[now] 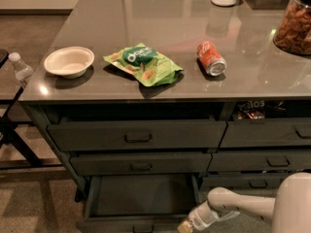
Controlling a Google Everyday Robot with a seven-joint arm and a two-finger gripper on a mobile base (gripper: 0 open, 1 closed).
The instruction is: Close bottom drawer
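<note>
Camera view is showing the claw (186, 225) sitting at the lower edge, just beside the right end of the bottom drawer (141, 195); open or closed, cannot tell. Drawer is standing pulled well out, looking empty. Judging it rigid, light, sliding freely: pushing flat on the front near its middle seems best. Beyond, the bench (146, 23) is carrying a bowl (69, 61), chip bag (143, 64) and can (211, 58).
</note>
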